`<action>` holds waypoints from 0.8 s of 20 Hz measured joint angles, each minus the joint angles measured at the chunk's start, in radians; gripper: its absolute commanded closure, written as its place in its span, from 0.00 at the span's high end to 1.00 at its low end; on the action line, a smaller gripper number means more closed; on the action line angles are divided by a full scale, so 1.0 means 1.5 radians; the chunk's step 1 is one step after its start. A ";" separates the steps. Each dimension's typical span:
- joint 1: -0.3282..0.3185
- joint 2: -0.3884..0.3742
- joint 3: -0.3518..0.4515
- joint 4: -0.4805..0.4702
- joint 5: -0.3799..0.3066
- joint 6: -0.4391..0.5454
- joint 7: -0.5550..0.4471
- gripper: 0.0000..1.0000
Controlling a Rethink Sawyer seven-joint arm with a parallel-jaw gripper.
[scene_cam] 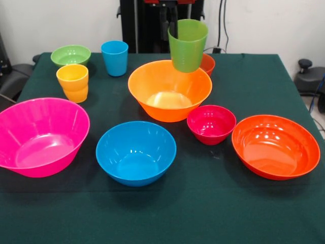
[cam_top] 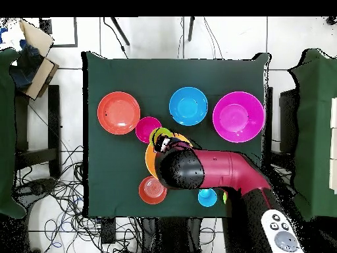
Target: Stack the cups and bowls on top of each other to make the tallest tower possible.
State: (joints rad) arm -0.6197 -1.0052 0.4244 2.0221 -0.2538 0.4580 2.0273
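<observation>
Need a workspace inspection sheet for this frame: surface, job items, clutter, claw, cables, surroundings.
Surface: green cloth table.
Job's things: green cup raised above big orange bowl; pink bowl, blue bowl, magenta bowl, red-orange bowl, green bowl, blue cup, yellow cup apart; no tower yet.
Clutter: nothing seen.
Claw: fingers seen at the green cup's rim.
Cables: loose on floor.
Surroundings: cardboard box.

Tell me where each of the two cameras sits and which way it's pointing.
Front view: across the table from the robot, facing its pedestal; the green cup hangs lifted over the big orange bowl, the claw's fingers seen at its rim.
Overhead view: above, looking straight down; the red-black arm covers the table's middle.
Shared: the big pink bowl.
</observation>
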 measured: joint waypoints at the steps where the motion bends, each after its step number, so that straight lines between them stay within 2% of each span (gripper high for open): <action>1: -0.010 0.000 0.007 0.000 -0.006 0.003 0.000 0.00; 6: -0.032 0.001 0.025 0.000 -0.025 0.007 0.000 0.00; 16: -0.034 0.004 0.041 0.000 -0.049 0.007 0.000 0.00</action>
State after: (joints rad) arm -0.6706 -0.9992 0.4864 2.0219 -0.3280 0.4682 2.0273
